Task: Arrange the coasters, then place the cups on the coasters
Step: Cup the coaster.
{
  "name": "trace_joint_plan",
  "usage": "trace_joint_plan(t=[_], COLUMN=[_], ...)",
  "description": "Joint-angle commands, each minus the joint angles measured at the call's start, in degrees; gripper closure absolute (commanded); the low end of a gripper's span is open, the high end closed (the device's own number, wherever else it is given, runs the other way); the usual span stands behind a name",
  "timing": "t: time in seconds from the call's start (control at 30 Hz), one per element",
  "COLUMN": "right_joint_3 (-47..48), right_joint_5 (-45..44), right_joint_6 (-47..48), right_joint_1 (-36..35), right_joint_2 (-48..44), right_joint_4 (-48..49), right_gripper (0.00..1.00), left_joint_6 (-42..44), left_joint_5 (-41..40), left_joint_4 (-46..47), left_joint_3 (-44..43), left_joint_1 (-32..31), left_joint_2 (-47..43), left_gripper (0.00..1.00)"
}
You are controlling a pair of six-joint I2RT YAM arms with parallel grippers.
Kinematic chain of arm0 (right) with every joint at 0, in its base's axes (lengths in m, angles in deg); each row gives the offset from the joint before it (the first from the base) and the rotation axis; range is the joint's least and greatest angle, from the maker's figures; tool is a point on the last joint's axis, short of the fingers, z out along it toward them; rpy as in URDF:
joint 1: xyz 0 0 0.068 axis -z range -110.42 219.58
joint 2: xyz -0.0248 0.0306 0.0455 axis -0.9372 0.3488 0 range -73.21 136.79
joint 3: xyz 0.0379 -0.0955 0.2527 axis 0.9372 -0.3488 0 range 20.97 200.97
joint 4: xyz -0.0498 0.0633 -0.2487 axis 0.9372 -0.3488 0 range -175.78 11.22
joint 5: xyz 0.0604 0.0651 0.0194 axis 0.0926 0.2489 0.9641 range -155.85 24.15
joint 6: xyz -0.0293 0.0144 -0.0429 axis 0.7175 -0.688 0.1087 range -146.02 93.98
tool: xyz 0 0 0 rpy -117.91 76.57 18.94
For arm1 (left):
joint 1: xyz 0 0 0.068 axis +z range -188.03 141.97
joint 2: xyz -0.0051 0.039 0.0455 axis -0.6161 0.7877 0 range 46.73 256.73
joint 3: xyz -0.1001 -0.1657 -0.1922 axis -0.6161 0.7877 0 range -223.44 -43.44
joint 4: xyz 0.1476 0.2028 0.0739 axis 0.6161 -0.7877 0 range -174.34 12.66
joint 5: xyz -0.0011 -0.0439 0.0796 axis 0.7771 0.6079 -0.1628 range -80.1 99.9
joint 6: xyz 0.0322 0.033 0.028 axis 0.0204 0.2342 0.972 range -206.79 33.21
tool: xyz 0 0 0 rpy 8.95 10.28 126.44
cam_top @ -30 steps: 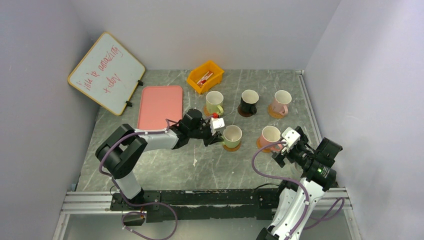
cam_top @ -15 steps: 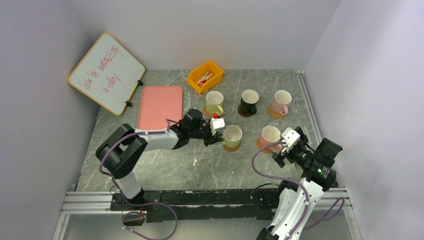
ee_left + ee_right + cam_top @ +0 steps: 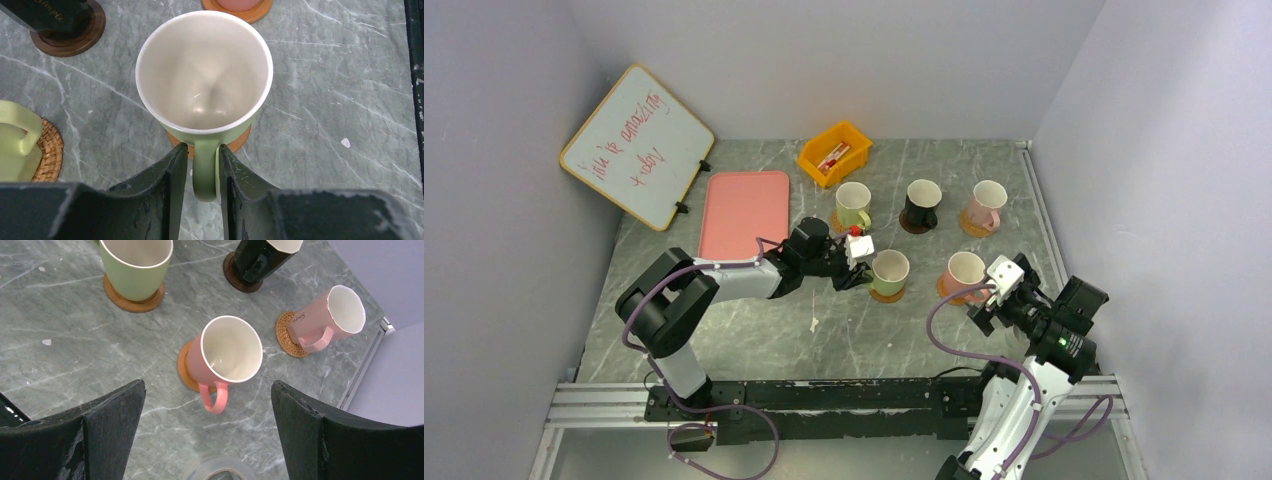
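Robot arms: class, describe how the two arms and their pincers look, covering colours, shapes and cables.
Both the left arm and right arm have pale grey links between bulky black joints, with a purple cable looping alongside each. A white block sits behind the left pincer; the right pincer has one too. Each pincer's fingers are matte black, wedge-shaped and scuffed.

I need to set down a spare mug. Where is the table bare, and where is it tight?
Bare: table strip between the left arm's base and the front cups; the pink tray. Tight: among the cups, where the left gripper straddles the handle of a green cup.
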Motion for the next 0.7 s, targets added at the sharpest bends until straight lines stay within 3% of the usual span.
trace_joint_plan(t=[0.0, 0.23, 0.3, 0.33, 0.37, 0.67], right_joint_3=[-0.1, -0.1, -0.1, -0.1, -0.1, 0.0], right_joint_5=[2.5, 2.6, 2.6, 2.5, 2.6, 2.7], right_joint_6=[2.0, 2.0, 2.1, 2.1, 2.1, 2.2], right_joint_1=[0.4, 0.4, 0.4, 0.4, 0.4, 0.5], right_joint_2=[-0.3, -0.2, -0.3, -0.3, -0.3, -0.2], right_joint_4=[-0.4, -0.5, -0.5, -0.5, -0.5, -0.6], right_gripper=[0.0, 0.0, 0.0, 0.0, 0.0, 0.0], left_joint_6=[0.6, 0.9, 1.1, 1.4, 1.5, 3.2], left_joint_5=[0.3, 0.4, 0.7, 0.8, 0.7, 1.5], left_joint_4=[1.8, 1.7, 1.5, 1.3, 1.3, -1.1], left_joint_3=[-1.6, -1.5, -1.5, -1.5, -1.4, -2.0], left_joint_1=[-0.3, -0.3, -0.3, -0.3, -0.3, -0.3], left_joint_2=[-1.5, -1.9, -2.0, -2.1, -2.1, -2.9], left_gripper=[0.63, 0.44, 0.26, 0.07, 0.04, 0.03])
